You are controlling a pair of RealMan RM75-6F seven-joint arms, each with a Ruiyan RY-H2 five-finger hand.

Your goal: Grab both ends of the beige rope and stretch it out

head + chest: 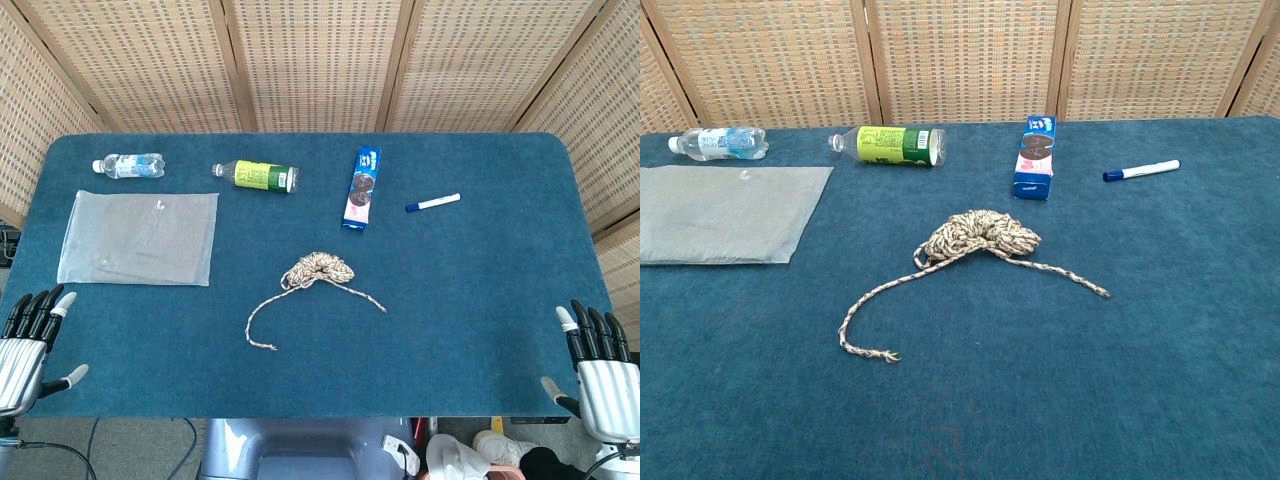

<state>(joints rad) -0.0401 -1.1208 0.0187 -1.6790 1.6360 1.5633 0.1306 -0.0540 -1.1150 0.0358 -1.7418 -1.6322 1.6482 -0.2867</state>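
Note:
The beige rope (318, 270) lies bunched in a small heap at the middle of the blue table, and shows again as the rope (980, 236) in the chest view. One loose end curls toward the front left (270, 347), the other trails to the right (383, 310). My left hand (28, 345) hovers at the table's front left corner, fingers spread, holding nothing. My right hand (595, 365) hovers at the front right corner, also spread and empty. Both hands are far from the rope. Neither hand appears in the chest view.
Along the back of the table lie a clear water bottle (130, 165), a green-labelled bottle (258, 176), a blue cookie box (362, 187) and a blue-capped marker (432, 203). A clear plastic bag (140, 237) lies flat at the left. Wicker screens stand behind.

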